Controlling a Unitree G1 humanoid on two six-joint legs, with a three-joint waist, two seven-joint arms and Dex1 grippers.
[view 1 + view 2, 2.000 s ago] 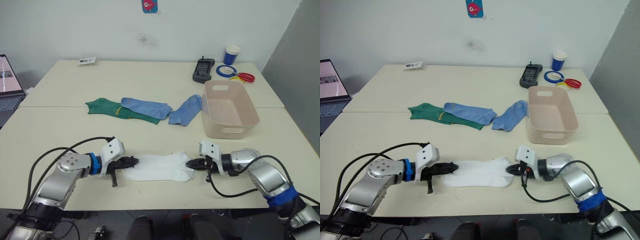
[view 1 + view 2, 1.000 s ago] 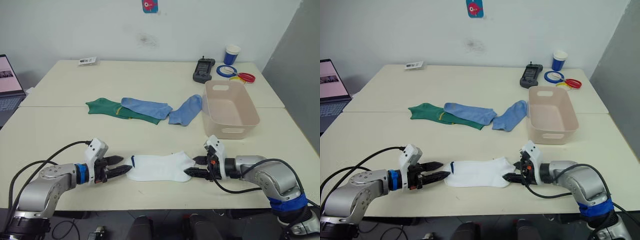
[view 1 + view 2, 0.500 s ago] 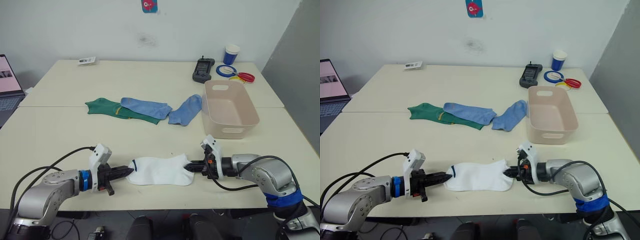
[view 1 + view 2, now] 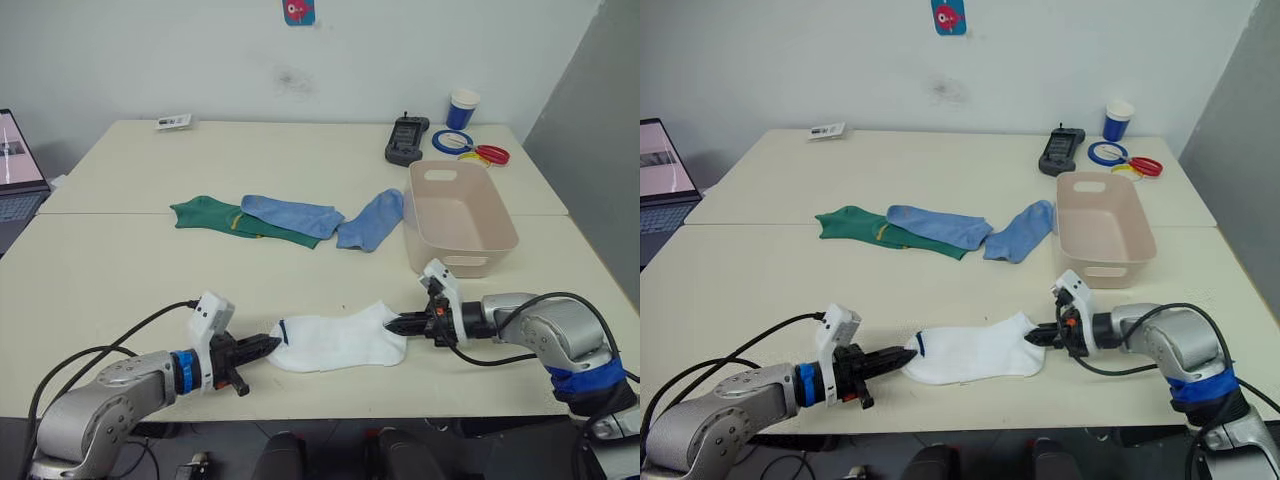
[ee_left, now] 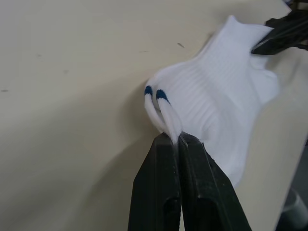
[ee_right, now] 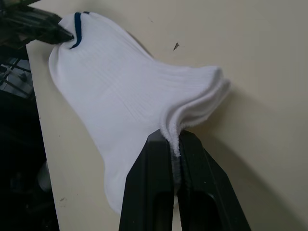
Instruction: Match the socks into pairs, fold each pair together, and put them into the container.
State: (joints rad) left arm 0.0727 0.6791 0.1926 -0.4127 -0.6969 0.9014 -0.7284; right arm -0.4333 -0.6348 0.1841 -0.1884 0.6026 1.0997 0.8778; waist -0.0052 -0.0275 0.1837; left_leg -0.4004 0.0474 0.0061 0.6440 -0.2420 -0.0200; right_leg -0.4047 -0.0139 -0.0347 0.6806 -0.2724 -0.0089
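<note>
1. Left eye view: the white pair (image 4: 340, 342) lies stacked flat on the table (image 4: 120, 270), in front of the bin (image 4: 458, 219) and nearer the table's front edge
2. Left gripper (image 4: 268, 345) is pinched tight on the end of the white pair farther from the bin, where small dark blue marks show on the fabric
3. Right gripper (image 4: 400, 325) is clamped on the opposite end of the white pair, the end nearer the bin
4. Left wrist view: both black fingers (image 5: 161, 183) press together with the two white sock edges squeezed between them
5. Right wrist view: the fingers (image 6: 151, 183) meet on the layered white edges, and the other gripper's tips touch the far end of the pair
6. Two blue socks (image 4: 295, 214) lie beside the bin on its side away from the table's right edge, one of them just next to its wall
7. Green socks (image 4: 215, 215) lie partly under the blue sock farther from the bin
8. Behind the bin stand a cup (image 4: 463, 108), tape rings (image 4: 470, 147) and a black handset (image 4: 406, 139)
</note>
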